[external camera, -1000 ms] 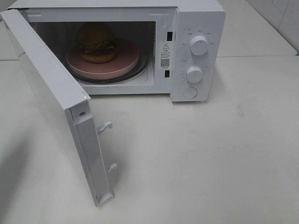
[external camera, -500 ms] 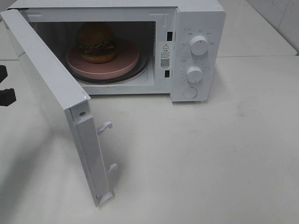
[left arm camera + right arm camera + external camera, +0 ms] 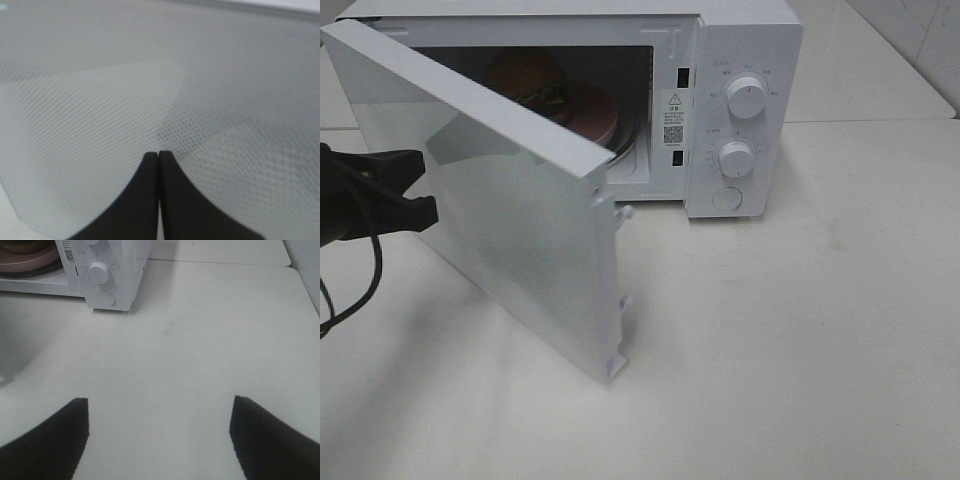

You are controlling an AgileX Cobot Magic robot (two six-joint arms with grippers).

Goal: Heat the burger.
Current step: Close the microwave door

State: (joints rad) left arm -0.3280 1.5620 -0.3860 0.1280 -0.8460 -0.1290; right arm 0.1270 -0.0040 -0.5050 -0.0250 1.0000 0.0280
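Observation:
The burger (image 3: 525, 72) sits on the pink plate (image 3: 597, 112) inside the white microwave (image 3: 745, 40); the swinging door (image 3: 520, 220) hides part of both. My left gripper (image 3: 422, 187) is shut and presses against the door's outer face from the left. In the left wrist view its closed fingertips (image 3: 158, 156) touch the dotted door window (image 3: 100, 125). My right gripper (image 3: 159, 401) hangs open over bare table, well in front of the microwave (image 3: 112, 270), holding nothing. That view catches the plate's edge (image 3: 30, 261) and a sliver of burger (image 3: 20, 246).
Two dials (image 3: 747, 98) (image 3: 735, 157) and a round button (image 3: 727, 198) are on the microwave's right panel. The door's latch hooks (image 3: 623, 213) stick out from its free edge. White tabletop (image 3: 800, 330) spreads in front and to the right.
The left gripper has come in from the left edge and pushed the door, which has swung from wide open to about half closed, now covering part of the burger and plate.

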